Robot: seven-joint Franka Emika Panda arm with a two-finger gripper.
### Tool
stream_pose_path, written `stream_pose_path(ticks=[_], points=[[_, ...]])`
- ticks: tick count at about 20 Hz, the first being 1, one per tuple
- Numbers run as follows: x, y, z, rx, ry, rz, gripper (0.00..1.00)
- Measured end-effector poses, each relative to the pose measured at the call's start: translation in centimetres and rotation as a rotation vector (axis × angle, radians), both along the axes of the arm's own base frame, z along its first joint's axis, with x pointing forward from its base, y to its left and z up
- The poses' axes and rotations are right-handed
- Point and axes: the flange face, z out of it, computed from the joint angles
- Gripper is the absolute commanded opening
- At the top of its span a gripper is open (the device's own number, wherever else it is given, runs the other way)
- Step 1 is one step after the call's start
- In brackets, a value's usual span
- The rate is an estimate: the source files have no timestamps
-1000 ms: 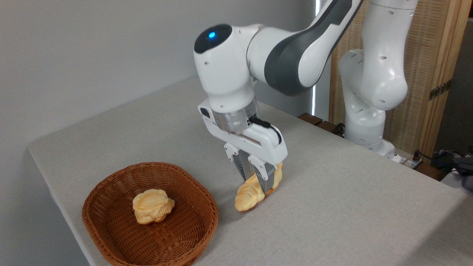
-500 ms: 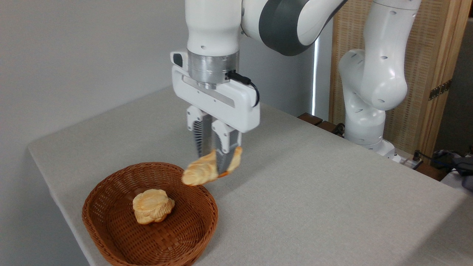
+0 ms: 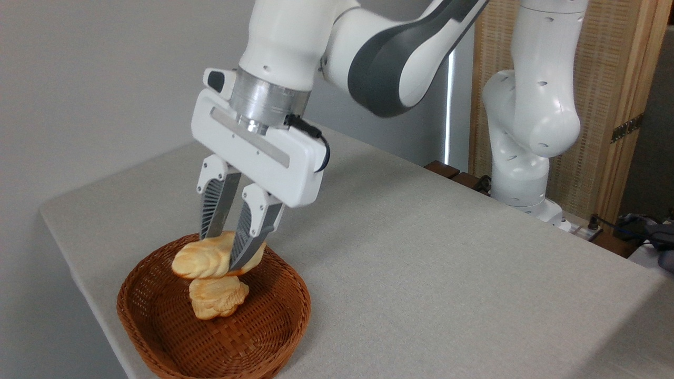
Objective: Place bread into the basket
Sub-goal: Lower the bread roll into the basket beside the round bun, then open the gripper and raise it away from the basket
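A small round lumpy golden bun (image 3: 217, 298) lies in a wicker basket, its upper edge hidden by something in front of it. The light grey fabric-covered tabletop (image 3: 421, 273) has a rounded corner at the left and runs out of view at the lower right. Behind it stands a plain pale grey wall (image 3: 105, 79). At the back right is a light wooden-framed screen with woven cane panels (image 3: 605, 105), bearing a brass hinge (image 3: 625, 128). Dark cables and blurred dark objects (image 3: 647, 231) sit near the right edge.
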Motion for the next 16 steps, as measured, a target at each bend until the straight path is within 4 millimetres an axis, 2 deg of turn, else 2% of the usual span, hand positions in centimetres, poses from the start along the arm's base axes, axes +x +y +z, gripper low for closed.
stream_pose_path(ticks=[9, 16], points=[[2.0, -0.6, -4.0, 0.083, 0.010, -0.003, 1.00], [2.2, -0.7, -4.1, 0.089, 0.011, -0.005, 1.00]])
